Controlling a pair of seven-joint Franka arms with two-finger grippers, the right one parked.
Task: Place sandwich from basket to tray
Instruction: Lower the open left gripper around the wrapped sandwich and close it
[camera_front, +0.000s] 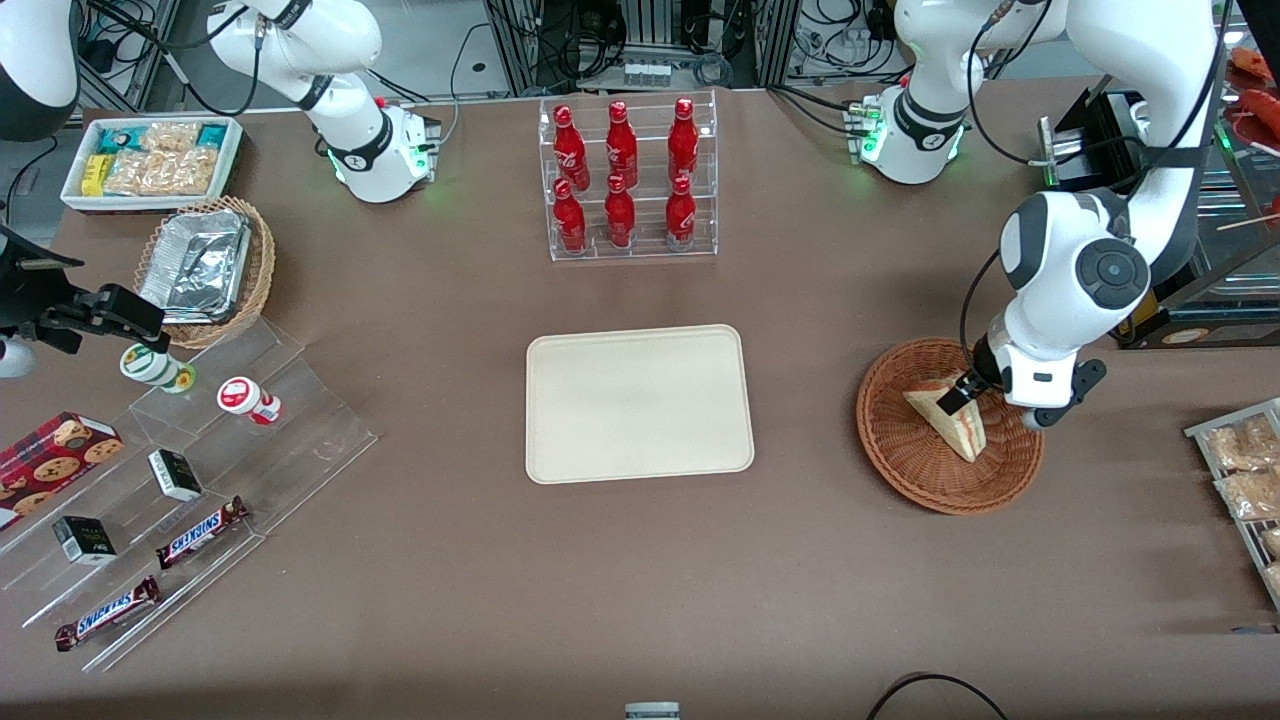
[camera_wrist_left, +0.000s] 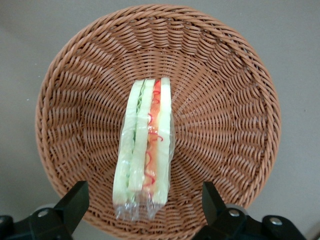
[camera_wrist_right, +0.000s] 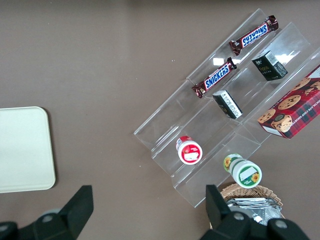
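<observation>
Now the tray (camera_front: 640, 404) sits bare, the basket (camera_wrist_left: 75, 100) holds the wrapped sandwich (camera_wrist_left: 145, 150) on its edge, and the claw (camera_wrist_left: 145, 210) hangs over it with fingers (camera_wrist_left: 75, 202) apart, so the slippery wrap might slide out.

The front view looks steeply down from high up, facing both arms across the whole table (camera_front: 420, 600). The left wrist view looks straight down, close over the basket (camera_wrist_left: 90, 90), with the gripper (camera_wrist_left: 145, 205) spread wide either side of the sandwich (camera_wrist_left: 145, 150). The right wrist view hangs higher over the parked arm's end, facing down. It shares the tray (camera_wrist_right: 22, 150) and the clear stepped rack (camera_wrist_right: 165, 130) with the front view; the basket links front and left wrist views.
</observation>
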